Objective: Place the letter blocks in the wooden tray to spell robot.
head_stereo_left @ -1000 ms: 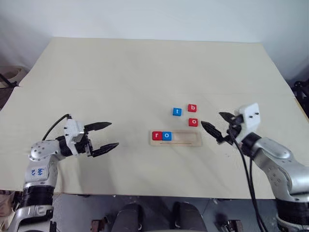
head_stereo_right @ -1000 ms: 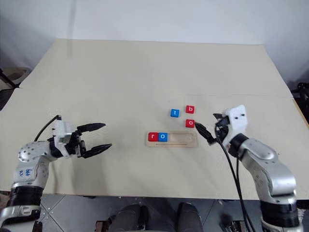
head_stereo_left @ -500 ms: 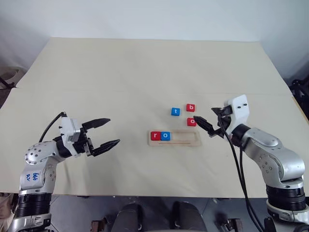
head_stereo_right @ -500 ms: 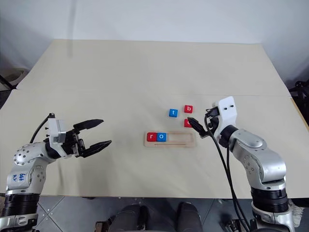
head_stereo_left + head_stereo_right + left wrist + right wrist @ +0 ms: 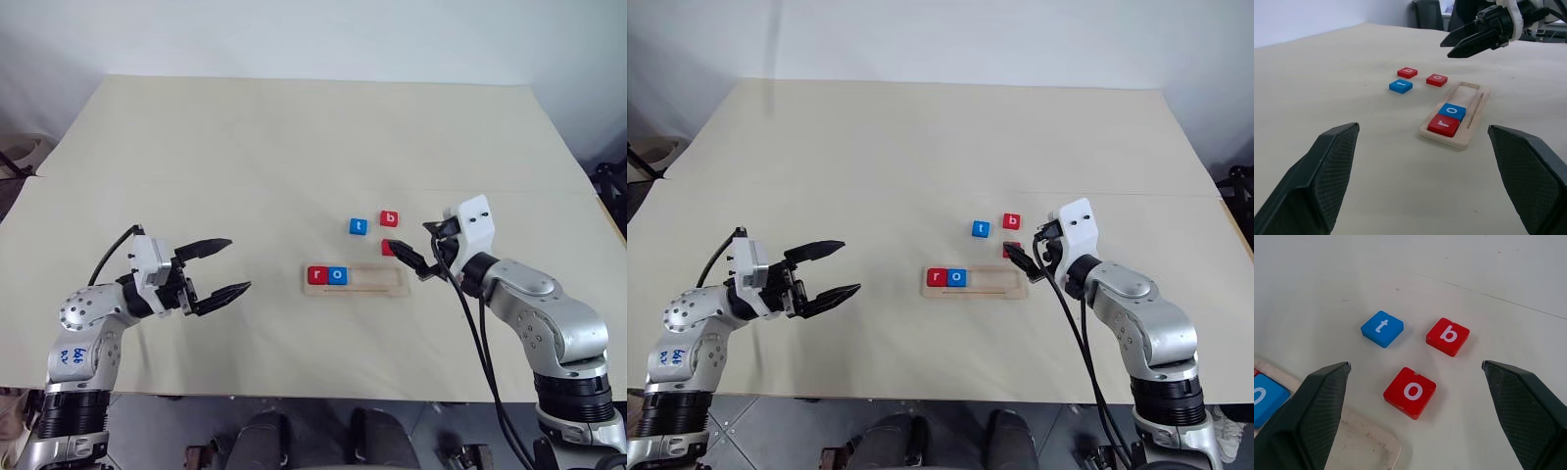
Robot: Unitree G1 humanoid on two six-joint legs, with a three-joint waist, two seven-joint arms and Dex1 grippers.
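— Looking at the table [image 5: 245, 137], where have the blocks got to?

— Two sit in the wooden tray [image 5: 357, 280], pushed up to its left end and touching: the red r block [image 5: 316, 275], then the blue o block [image 5: 337, 275]. The remaining length of the groove is bare wood.

— And the loose ones?

— Three lie on the tabletop just beyond the tray. The blue t block [image 5: 359, 226] is farthest left, the red b block [image 5: 390, 218] is just beside it to the right, and the red o block [image 5: 1409, 392] is nearer the tray's right end, apart from both.

— What's the right arm doing?

— The right gripper [image 5: 419, 257] is held just to the right of that red o block with its two black fingers spread wide, grasping nothing. From the head camera its fingers cover most of the block; from the wrist you see the block flat on the table between them.

— And the left?

— The left gripper [image 5: 219, 269] is well off to the left of the tray, above bare table, pointing roughly toward the tray. Its fingers are parted too, and nothing is between them.
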